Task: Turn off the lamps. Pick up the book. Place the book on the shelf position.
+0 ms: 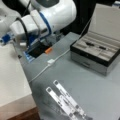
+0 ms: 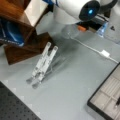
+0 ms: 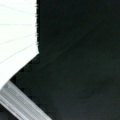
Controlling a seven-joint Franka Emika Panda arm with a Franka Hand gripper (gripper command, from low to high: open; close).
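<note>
The white robot arm [image 1: 47, 15] reaches over the grey table [image 1: 82, 82] toward its far edge in both front views. The gripper itself is hidden; whether its fingers are spread or pressed together cannot be told. In the wrist view, the book [image 3: 15, 37] fills the upper left, its wire coil along the right edge. A grey open case [image 1: 96, 51] and 2 perforated metal strips [image 1: 66, 100] lie on the table.
</note>
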